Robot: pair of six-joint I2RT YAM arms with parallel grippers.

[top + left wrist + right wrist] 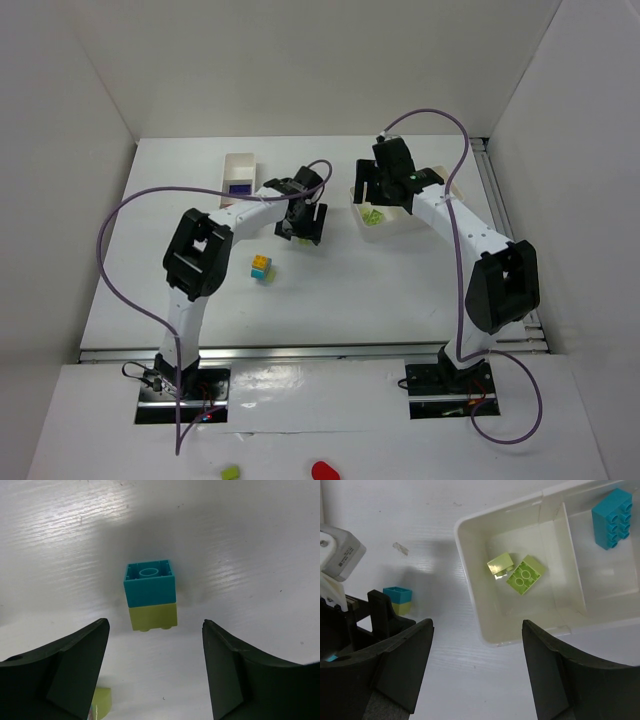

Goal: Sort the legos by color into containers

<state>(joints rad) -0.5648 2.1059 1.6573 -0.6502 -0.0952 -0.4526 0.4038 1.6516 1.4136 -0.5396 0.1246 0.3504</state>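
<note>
A cyan brick stacked on a lime brick (pixel 150 596) lies on its side on the white table, just ahead of my left gripper (pixel 155 670), which is open with nothing between its fingers. The same stack (pixel 398 600) shows at the left of the right wrist view. A second lime piece (pixel 102 703) peeks out by the left finger. A yellow and cyan stack (pixel 261 267) sits nearer my arm bases on the table. My right gripper (pixel 477 670) hangs open and empty over the table by the corner of the right container (pixel 470 580), which holds two lime bricks (pixel 525 574) and, one compartment over, a cyan brick (pixel 612 517).
The left container (pixel 238 180) stands at the back beside my left arm, with something blue in it. A lime piece (pixel 231 471) and a red piece (pixel 324 470) lie on the near ledge in front of the arm bases. White walls close in three sides.
</note>
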